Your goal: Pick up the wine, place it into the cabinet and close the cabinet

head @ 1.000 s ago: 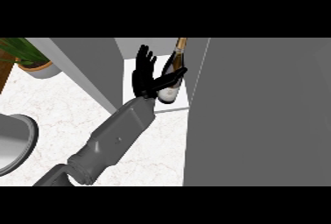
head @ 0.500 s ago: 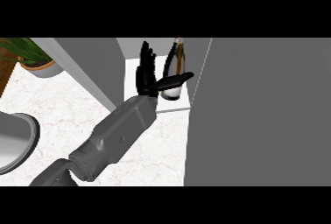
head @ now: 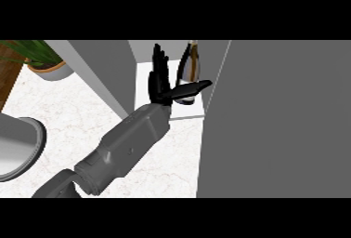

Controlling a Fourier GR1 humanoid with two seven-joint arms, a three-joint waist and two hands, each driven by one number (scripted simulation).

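I see the left hand (head: 162, 88) with fingers (head: 159, 60) straight up and thumb stretched across the wine (head: 192, 69), holding nothing; the bottle stands upright inside the cabinet (head: 103, 69), just beside the palm; a potted plant (head: 41, 62) sits on the floor; right hand unseen.

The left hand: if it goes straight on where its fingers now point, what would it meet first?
Probably the cabinet's inside: the left hand points into the opening, beside the wine bottle. Depth is unclear.

narrow cabinet (head: 179, 114) gap, door (head: 274, 116) blocking right
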